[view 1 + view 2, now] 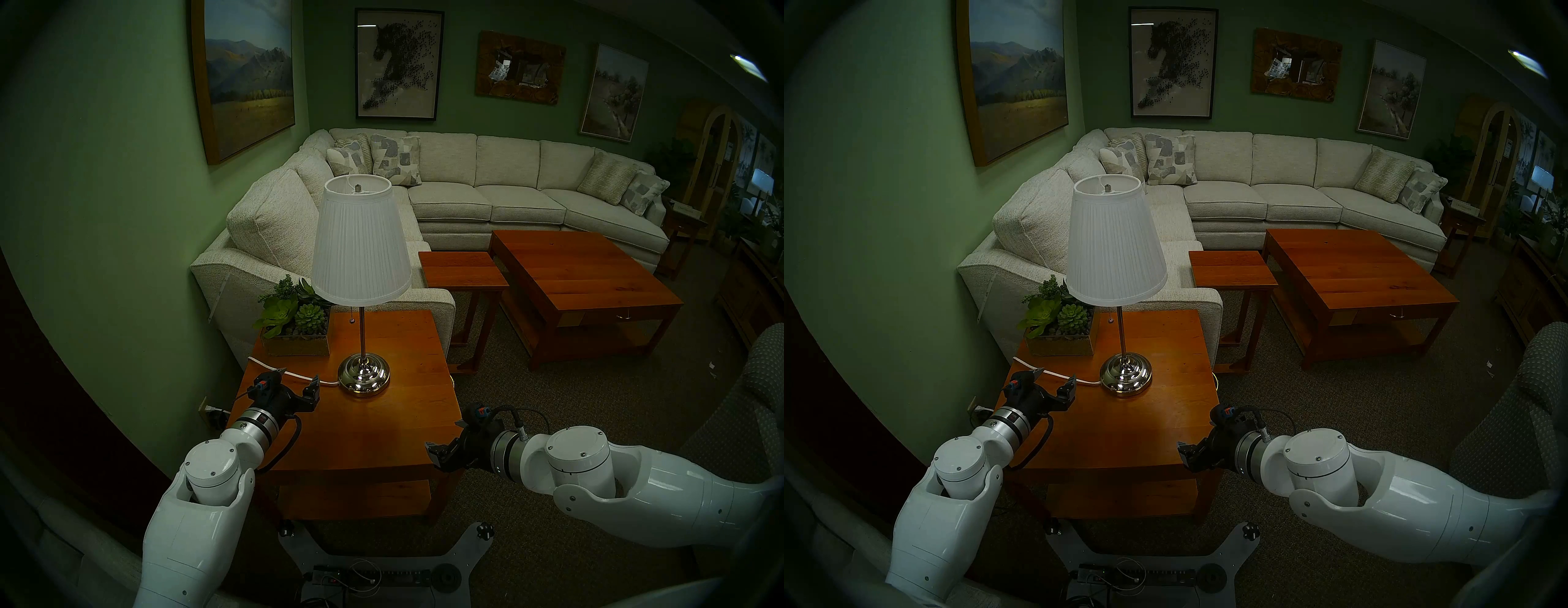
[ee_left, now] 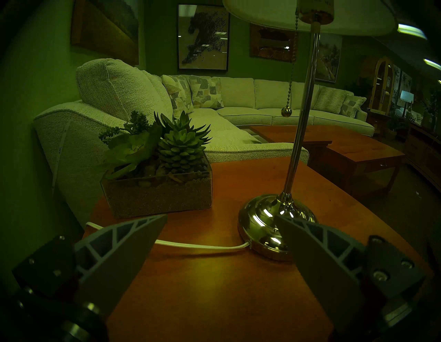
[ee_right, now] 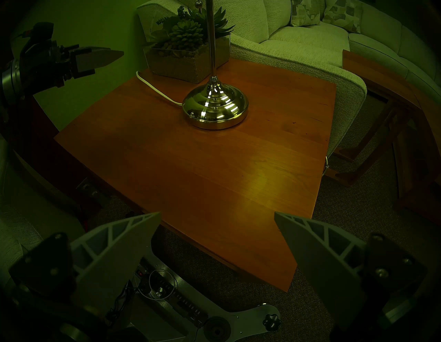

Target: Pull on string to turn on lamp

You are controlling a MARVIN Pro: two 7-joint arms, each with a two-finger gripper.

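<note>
**Two open grippers short of the pull chain**

Two grippers are at the near edges of the wooden end table (image 1: 373, 429), both with their jaws spread wide and nothing between them. The left gripper (image 1: 297, 375) is moving over the table's left edge, its fingers (image 2: 133, 241) framing the white power cord (image 2: 202, 246) in the left wrist view; whether a fingertip is touching the cord cannot be told. The right gripper (image 1: 443, 437) is sitting at the table's near right corner, low and partly off the edge, pointing across the bare wood.

Just beyond the left gripper, the table lamp (image 1: 360, 242) is standing upright near the middle of the tabletop, its domed chrome base (image 1: 363, 375) resting flat and the cord running from it toward the left edge. The slim pole is rising to a white pleated shade (image 1: 1115, 244), which is looking unlit.

The pull chain (image 2: 291, 71) is hanging straight down from under the shade, just left of the pole, ending in a small bead knob (image 2: 286, 111) well above the base. From the head cameras it is showing as a thin line (image 1: 351, 316) between the pole and the planter. Neither gripper is touching it.

Behind the lamp's left side, a clear rectangular succulent planter (image 1: 295, 335) is sitting at the far left corner. A cream sectional sofa (image 1: 488, 199) is wrapping the room behind, with a wooden coffee table (image 1: 581, 276) to the right.
</note>
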